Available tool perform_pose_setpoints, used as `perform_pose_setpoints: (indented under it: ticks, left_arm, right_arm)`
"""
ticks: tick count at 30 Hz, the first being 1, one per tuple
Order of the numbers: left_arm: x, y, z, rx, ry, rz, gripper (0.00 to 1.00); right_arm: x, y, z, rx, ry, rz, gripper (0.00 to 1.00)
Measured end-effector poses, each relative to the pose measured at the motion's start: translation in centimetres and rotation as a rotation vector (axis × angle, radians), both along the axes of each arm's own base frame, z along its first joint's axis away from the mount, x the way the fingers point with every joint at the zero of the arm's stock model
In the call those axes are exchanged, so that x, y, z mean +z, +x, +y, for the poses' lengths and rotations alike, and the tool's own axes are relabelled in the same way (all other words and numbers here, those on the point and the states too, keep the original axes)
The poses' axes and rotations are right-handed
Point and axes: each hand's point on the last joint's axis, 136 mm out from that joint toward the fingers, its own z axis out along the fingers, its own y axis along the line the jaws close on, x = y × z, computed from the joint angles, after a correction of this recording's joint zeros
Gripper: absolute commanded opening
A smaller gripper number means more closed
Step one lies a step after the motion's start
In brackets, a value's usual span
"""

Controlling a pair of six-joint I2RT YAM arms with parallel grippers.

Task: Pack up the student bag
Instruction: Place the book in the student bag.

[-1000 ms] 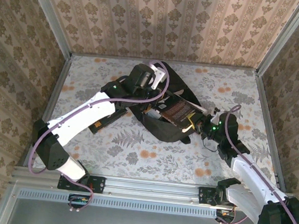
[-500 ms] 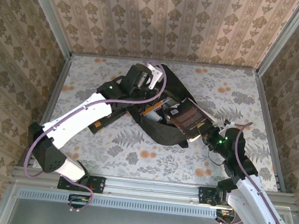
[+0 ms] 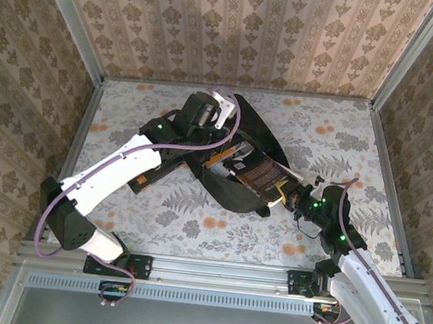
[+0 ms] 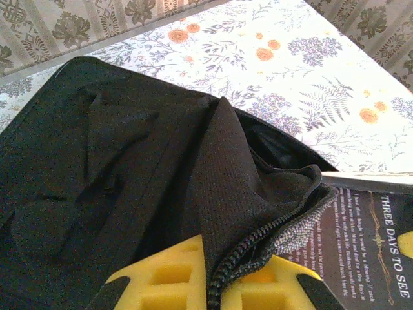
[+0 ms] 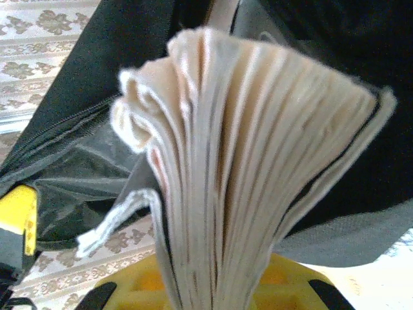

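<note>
**Holding a book at the open bag**

The student bag (image 3: 232,197) is laid flat in the middle of the table (image 3: 133,215), and its mouth is turned to the right. Its zipper edge (image 4: 271,242) is pinched tight between the jaws of the left gripper (image 4: 216,274), so the black cloth is lifted up in a fold. A thick book (image 3: 260,173) with a dark cover is gripped at its near end by the jaws of the right gripper (image 3: 289,193). The book is tilted, and its far end is tucked partly into the bag's mouth. Its pages (image 5: 258,148) are fanned out above the yellow fingers (image 5: 129,290). "THREE DAYS TO SEE" can be read on the cover.
</note>
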Motion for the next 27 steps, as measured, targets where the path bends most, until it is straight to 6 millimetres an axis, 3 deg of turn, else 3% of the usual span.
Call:
perform_pose_setpoints:
  ticks: [5, 7, 11, 13, 19, 27]
  left_arm:
    - [0.1, -0.2, -0.1, -0.008, -0.005, 0.002, 0.00]
    - [0.2, -0.2, -0.1, -0.010, -0.007, 0.001, 0.00]
    - [0.6, -0.6, -0.1, -0.019, -0.017, -0.002, 0.00]
    - [0.9, -0.8, -0.2, -0.026, -0.023, -0.007, 0.00]
    - [1.0, -1.2, -0.4, -0.044, -0.025, -0.008, 0.00]
    - [1.0, -2.1, -1.3, -0.081, -0.034, 0.002, 0.00]
  right_arm:
    - [-0.4, 1.3, 0.8, 0.026, -0.001, 0.021, 0.00]
    - [0.7, 1.9, 0.9, 0.037, -0.023, -0.012, 0.00]
    - [4.9, 3.3, 1.3, 0.057, -0.065, -0.134, 0.00]
    - [5.7, 3.8, 1.4, 0.066, -0.083, -0.161, 0.00]
    - [3.6, 4.6, 2.4, 0.095, -0.140, -0.135, 0.00]
    - [2.5, 5.3, 5.9, 0.150, -0.270, -0.181, 0.00]
